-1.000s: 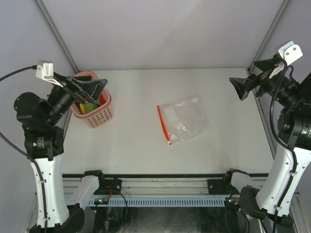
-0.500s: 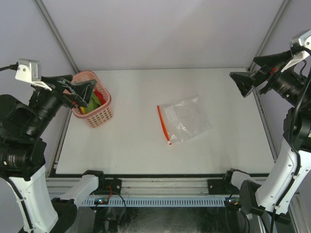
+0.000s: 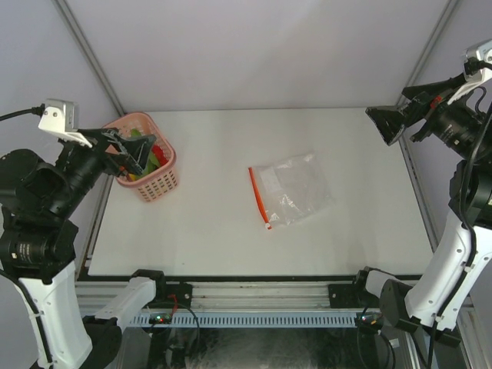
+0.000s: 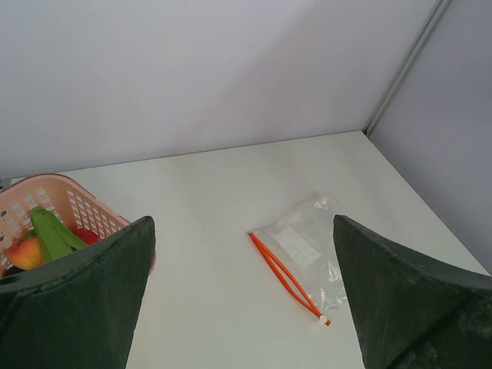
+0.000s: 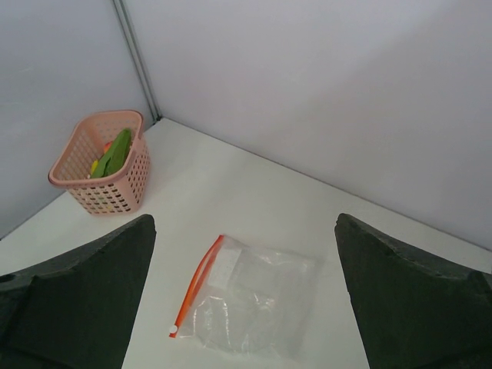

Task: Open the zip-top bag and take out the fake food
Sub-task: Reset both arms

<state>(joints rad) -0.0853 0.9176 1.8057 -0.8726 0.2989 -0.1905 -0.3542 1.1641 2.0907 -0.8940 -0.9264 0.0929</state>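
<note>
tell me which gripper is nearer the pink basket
Left. The left gripper hovers over the pink basket; the right gripper is at the opposite side, far right, beyond the zip-top bag.

Top cam: left gripper [image 3: 147, 154] sits over the pink basket [image 3: 157, 184], so only bits of fake food [image 3: 161, 151] show, can't ID them. Left wrist cam: basket cut off by frame edge. Zip-top bag [image 3: 296, 188]: looks empty.

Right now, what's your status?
Left gripper, right gripper open, empty. Zip-top bag flat mid-table, looks empty. Fake food in pink basket. Nothing blocking the bag.
</note>
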